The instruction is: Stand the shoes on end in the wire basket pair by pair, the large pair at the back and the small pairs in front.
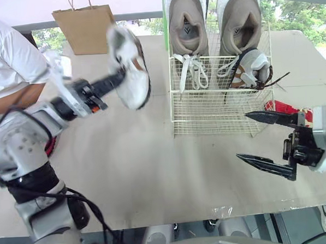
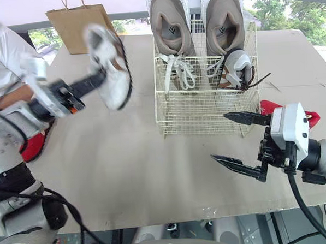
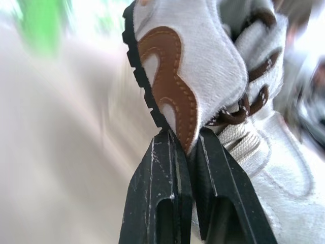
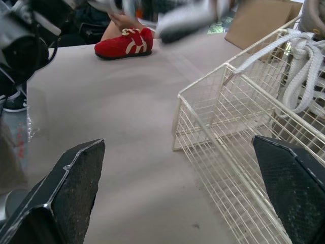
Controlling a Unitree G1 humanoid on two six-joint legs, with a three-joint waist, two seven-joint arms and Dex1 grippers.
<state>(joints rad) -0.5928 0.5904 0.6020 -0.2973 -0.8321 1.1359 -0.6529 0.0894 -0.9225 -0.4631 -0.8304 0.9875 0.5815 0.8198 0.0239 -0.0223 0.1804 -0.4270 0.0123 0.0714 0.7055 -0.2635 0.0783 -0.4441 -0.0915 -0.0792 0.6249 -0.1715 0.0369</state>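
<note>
Left gripper (image 3: 185,143) clamped on white-brown sneaker (image 1: 132,69), airborne, 9 o'clock of wire basket (image 1: 217,112); right gripper (image 1: 241,136) spread wide, empty, 5 o'clock.

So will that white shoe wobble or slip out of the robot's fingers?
It probably wobbles: the left gripper pinches only a thin edge of the shoe, so the rest hangs free. It is likely light, since that small pinch carries it. Its surface looks soft, not slick, so slipping seems less likely.
</note>
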